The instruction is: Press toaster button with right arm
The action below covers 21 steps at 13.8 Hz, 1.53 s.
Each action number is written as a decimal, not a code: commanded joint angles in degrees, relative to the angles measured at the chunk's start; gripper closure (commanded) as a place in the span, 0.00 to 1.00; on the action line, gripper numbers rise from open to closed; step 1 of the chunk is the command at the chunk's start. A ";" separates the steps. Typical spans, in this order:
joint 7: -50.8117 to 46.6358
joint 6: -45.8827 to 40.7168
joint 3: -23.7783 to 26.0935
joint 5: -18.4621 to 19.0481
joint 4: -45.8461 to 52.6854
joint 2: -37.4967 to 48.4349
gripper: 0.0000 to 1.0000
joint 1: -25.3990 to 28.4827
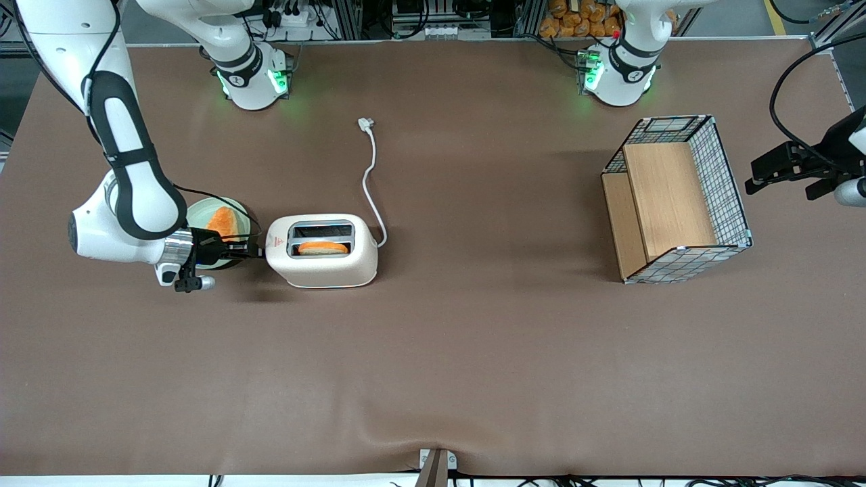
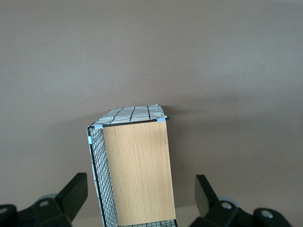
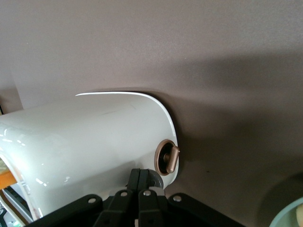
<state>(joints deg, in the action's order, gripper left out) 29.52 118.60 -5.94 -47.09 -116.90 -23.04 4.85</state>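
One gripper point(image 3: 140, 182), fingers pressed together, sits at the toaster's point(image 1: 323, 251) narrow end toward the working arm's end of the table, fingertips just beside the toaster button point(image 3: 168, 158). Pressing step looks underway; next needs a firm push on it. Bread point(image 1: 323, 248) in one slot; plate point(image 1: 203, 215) beside, cord point(image 1: 371, 182) farther off.

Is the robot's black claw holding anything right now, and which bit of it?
Nothing is held. The gripper has its fingers shut together with nothing between them, pressed against the toaster's narrow end beside the small knob.
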 commanded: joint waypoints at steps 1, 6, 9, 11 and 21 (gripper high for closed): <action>2.56 1.72 0.14 -1.69 -0.96 -1.66 1.00 0.51; 3.53 2.69 0.23 -1.69 -0.88 -2.62 1.00 0.51; 3.53 2.86 0.23 -1.77 -0.88 -2.89 1.00 0.59; 3.01 2.16 0.23 -1.77 -0.61 -2.63 1.00 0.51; -4.19 -5.74 -0.39 -0.46 2.02 3.08 1.00 0.07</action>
<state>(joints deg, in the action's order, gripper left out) 27.98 115.17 -6.27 -47.27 -115.44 -22.23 4.83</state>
